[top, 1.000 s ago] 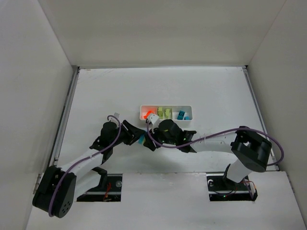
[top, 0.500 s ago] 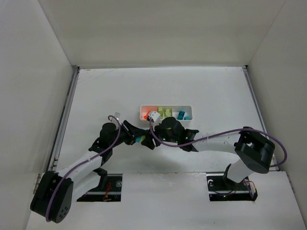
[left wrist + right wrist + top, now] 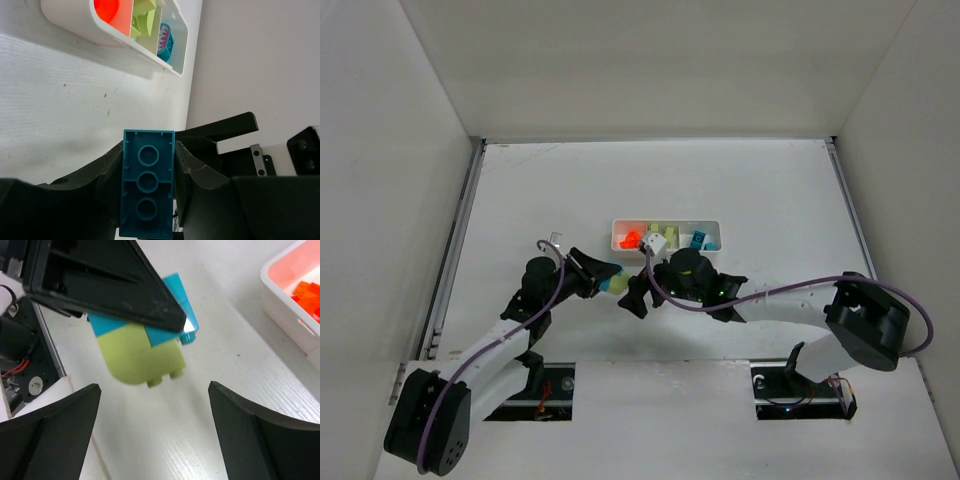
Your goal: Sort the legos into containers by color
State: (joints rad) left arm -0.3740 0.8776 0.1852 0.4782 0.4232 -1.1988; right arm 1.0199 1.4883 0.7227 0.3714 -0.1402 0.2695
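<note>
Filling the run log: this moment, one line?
left fingers: shut on teal lego | yellow-green lego: joined to it | right fingers: open

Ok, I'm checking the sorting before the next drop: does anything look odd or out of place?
Yes: the teal brick clamped in the left gripper has a yellow-green brick joined to it, so two colours would travel together. The tray looks correctly sorted.

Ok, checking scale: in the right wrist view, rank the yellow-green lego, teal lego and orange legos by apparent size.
1. yellow-green lego
2. teal lego, partly hidden
3. orange legos in the tray; they lie farther off, so their true size is unsure
</note>
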